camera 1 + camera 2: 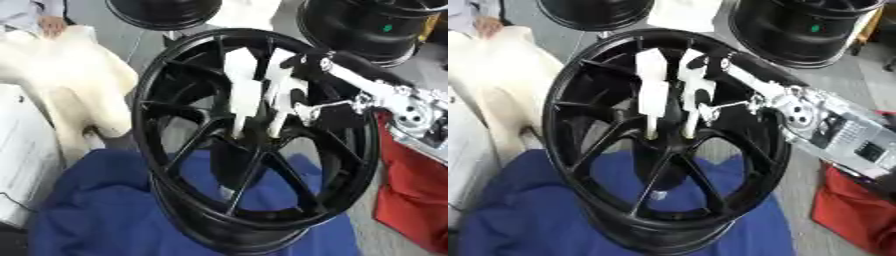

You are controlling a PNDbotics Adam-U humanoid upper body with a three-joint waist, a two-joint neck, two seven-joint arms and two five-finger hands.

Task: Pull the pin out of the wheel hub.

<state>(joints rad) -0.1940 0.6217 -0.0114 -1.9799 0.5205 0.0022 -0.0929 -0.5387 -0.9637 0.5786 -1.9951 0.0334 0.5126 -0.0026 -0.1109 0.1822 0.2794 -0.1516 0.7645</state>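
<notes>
Two white pins (653,97) stand side by side in the center of the black wheel (175,165), which rests tilted on a blue cloth (105,210). The right robot hand (710,82) reaches in from the right onto the nearer pin; whether its fingers grasp it cannot be told. Two more black wheels (367,30) are cut off at the top.

wheel hub (254,145) on cloth (114,215); right hand (710,95) inside

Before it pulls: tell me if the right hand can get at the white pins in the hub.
Probably yes. The right hand is already over the black wheel, fingers against the right white pin. Nothing visible blocks it.
</notes>
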